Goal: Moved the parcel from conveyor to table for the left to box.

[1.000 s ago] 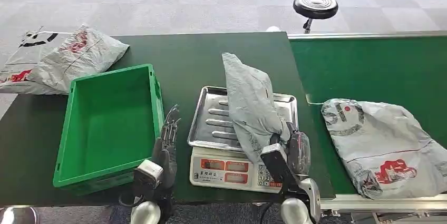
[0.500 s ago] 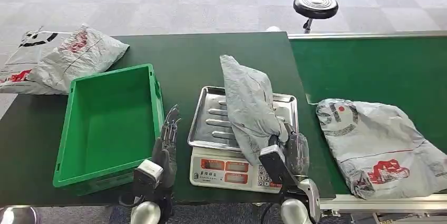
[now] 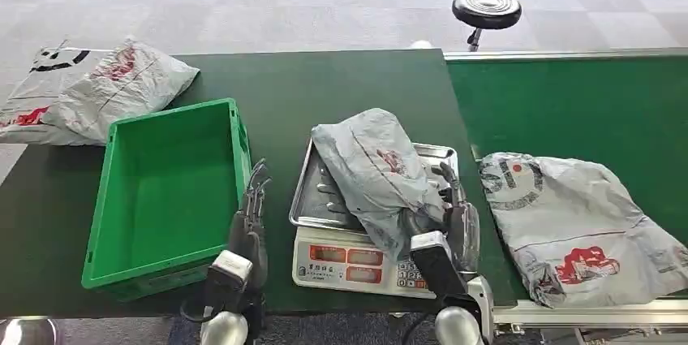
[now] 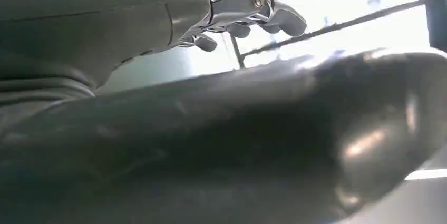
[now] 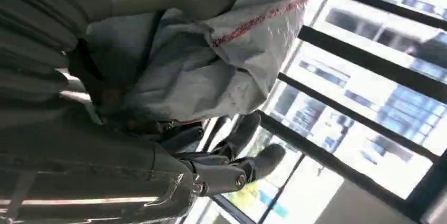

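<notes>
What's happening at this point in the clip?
The robot has a grey parcel lying across the steel tray of a scale on the green table. Its right hand sits at the parcel's near edge, fingers spread; whether it is gripping is unclear. The left hand is open beside an empty green crate. Another parcel lies on the conveyor.

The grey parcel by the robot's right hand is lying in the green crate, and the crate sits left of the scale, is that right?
Not quite. The grey parcel lies on the metal tray of the scale, not in the green crate, which holds nothing. The head view shows this. The right hand is beside the parcel, and the crate does sit left of the scale.
</notes>
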{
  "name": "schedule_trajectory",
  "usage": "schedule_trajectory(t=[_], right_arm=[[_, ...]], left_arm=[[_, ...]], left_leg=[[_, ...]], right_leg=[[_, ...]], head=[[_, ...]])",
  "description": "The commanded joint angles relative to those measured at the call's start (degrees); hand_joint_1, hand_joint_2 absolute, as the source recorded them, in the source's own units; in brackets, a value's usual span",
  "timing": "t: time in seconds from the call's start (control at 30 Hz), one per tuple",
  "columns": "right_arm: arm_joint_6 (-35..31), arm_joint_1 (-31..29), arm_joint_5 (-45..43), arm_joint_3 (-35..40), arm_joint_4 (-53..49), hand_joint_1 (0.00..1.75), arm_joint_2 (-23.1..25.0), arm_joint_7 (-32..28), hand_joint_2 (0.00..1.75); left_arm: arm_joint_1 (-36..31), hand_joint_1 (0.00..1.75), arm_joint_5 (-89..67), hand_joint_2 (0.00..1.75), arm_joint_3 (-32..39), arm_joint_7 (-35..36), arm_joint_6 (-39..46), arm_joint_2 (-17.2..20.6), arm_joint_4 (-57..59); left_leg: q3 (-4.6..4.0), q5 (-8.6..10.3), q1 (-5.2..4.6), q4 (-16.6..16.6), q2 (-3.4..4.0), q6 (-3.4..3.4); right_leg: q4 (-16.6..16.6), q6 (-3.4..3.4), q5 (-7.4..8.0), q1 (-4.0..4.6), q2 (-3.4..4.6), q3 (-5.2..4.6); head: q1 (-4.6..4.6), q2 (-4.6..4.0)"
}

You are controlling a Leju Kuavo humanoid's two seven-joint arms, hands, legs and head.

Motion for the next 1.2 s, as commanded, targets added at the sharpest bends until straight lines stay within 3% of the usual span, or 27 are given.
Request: schedule_trajectory(t=[0.03, 0.63, 0.83, 1.07, 1.1, 1.2], right_arm=[[-0.8, 5.99, 0.37, -0.95, -11.42, 0.0, -3.73, 0.37, 1.75], [-1.29, 5.78, 0.43, -0.88, -10.55, 0.0, -3.89, 0.23, 1.75], [-2.62, 6.34, -0.1, -1.75, -9.5, 0.0, -4.34, 2.65, 1.75], [-4.47, 9.75, -1.83, -6.29, -13.32, 0.0, -4.22, 4.41, 1.75], [-6.12, 10.61, -4.47, -11.16, -14.45, 0.0, -2.84, 7.63, 1.75], [-2.19, 11.89, -6.35, -18.48, -16.65, 0.0, -1.14, 6.03, 1.75]], left_arm=[[-0.64, 0.0, -2.9, 0.0, -1.15, -0.64, 3.69, 1.46, -0.93], [-0.64, 0.0, -2.41, 0.0, -1.11, -0.8, 3.37, 1.65, -0.71], [-0.1, 0.0, 1.55, 0.0, -0.61, -0.82, -1.54, 2.5, -0.57], [0.39, 0.0, -0.28, 0.0, 0.09, -0.72, -1.46, 2.4, -2.24], [0.25, 0.0, -4.89, 0.0, -1.28, 0.23, 0.39, 3.01, -2.36], [0.24, 0.0, -5.62, 0.0, -1.1, 0.43, 0.43, 2.51, -2.68]], left_leg=[[0.12, -0.01, -0.01, -0.11, -0.1, 0.18], [0.14, -0.05, -0.03, -0.1, 0.04, 0.11], [0.18, -0.04, -0.02, -0.13, 0.04, 0.1], [0.14, -0.04, -0.03, -0.12, -0.03, 0.13], [0.16, -0.04, 0.0, -0.15, -0.03, 0.18], [0.1, -0.03, -0.04, -0.1, -0.15, 0.13]], right_leg=[[-0.15, -0.16, -0.03, 0.05, -0.14, 0.19], [-0.1, -0.1, -0.02, 0.01, 0.02, 0.12], [-0.14, -0.1, 0.0, 0.02, 0.02, 0.16], [-0.13, -0.12, -0.02, 0.01, -0.06, 0.16], [-0.2, -0.17, -0.01, 0.05, -0.09, 0.22], [-0.11, -0.11, -0.05, -0.01, -0.18, 0.16]], head=[[0.0, 0.0], [0.0, 0.0], [0.0, 0.0], [0.0, 0.0], [0.0, 0.0], [0.0, 0.0]])
